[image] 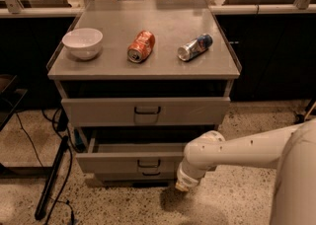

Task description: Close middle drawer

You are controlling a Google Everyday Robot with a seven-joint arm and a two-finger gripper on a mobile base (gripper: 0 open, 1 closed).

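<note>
The middle drawer is a wide grey drawer with a low front and a small centre pull. It stands pulled out of the cabinet, and its dark inside shows above the front panel. My white arm reaches in from the right. The gripper hangs low at the right end of the drawer front, close to it or touching it; I cannot tell which. It holds nothing that I can see.
The taller top drawer sits pushed in above. The lowest drawer front shows just under the middle one. On the cabinet top lie a white bowl, an orange can and a blue can. A black stand leg slants at the left.
</note>
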